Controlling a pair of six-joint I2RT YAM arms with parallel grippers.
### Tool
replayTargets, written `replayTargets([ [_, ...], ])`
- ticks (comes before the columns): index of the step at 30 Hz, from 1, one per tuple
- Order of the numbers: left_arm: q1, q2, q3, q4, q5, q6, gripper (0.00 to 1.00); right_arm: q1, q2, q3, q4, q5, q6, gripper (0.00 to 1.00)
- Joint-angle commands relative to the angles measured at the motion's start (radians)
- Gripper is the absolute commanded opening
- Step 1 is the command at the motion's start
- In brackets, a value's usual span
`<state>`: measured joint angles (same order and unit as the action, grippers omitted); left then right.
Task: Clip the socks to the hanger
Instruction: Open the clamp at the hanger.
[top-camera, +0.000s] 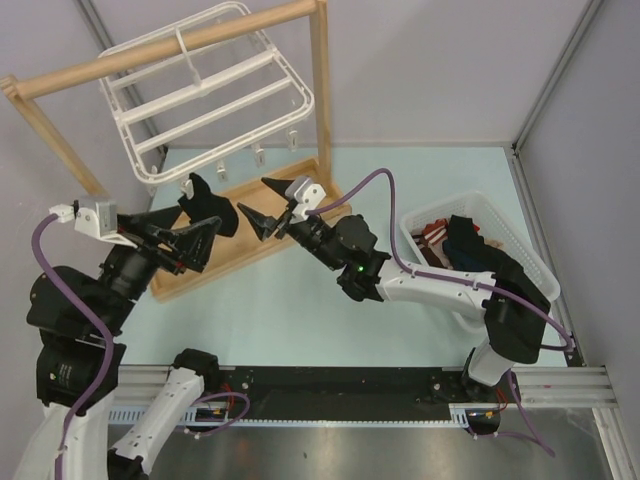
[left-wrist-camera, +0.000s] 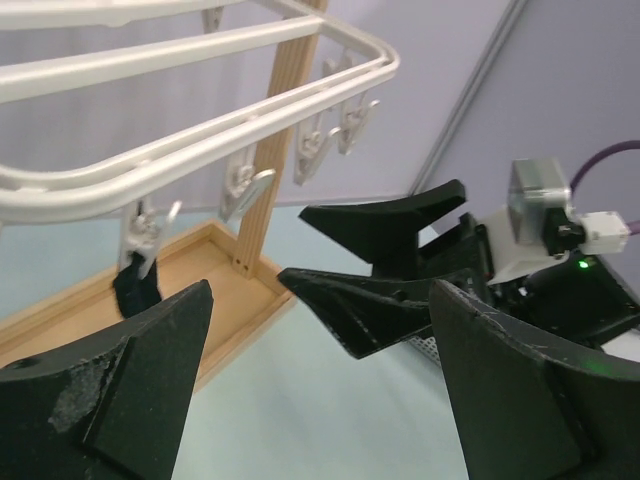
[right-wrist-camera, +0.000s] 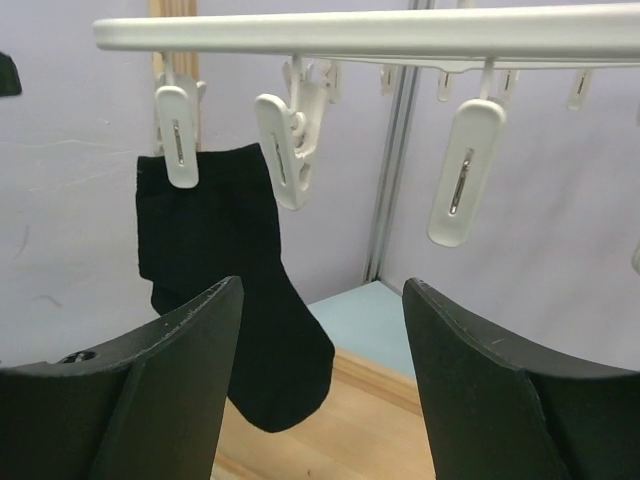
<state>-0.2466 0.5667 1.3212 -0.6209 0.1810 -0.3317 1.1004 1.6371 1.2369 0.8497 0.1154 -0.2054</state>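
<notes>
Right wrist view showed one black sock (right-wrist-camera: 220, 260) hanging from a single clip (right-wrist-camera: 178, 135) on the hanger (right-wrist-camera: 400, 30); both sets of jaws stood apart, empty. Bumping the hanger could shake it loose.

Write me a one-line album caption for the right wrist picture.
A black sock hangs from one clip of the white hanger, seen past the open right pincer.
</notes>
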Motion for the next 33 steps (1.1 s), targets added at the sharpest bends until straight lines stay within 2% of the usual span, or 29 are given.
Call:
replayTargets([
  [1,-0.005,0.048,0.032,0.073,0.101,-0.018,0.94,0.004,-0.013,0.018,0.031,0.01,-0.015,0.71],
  [7,-0.005,0.119,0.015,0.137,0.063,-0.052,0.94,0.015,-0.066,0.0,-0.087,0.035,-0.003,0.72],
  [10,-0.005,0.143,0.001,0.185,0.045,-0.069,0.93,0.016,-0.097,-0.03,-0.086,0.049,-0.002,0.72],
  [18,-0.005,0.216,-0.004,0.199,-0.13,-0.049,0.93,0.016,-0.149,-0.088,-0.094,0.056,0.006,0.71],
  [24,-0.005,0.254,-0.008,0.259,-0.078,-0.049,0.9,0.006,-0.135,-0.093,-0.058,0.029,0.006,0.71],
  [33,-0.006,0.3,-0.007,0.293,0.018,-0.096,0.86,-0.013,-0.06,-0.091,0.1,-0.022,-0.017,0.69],
])
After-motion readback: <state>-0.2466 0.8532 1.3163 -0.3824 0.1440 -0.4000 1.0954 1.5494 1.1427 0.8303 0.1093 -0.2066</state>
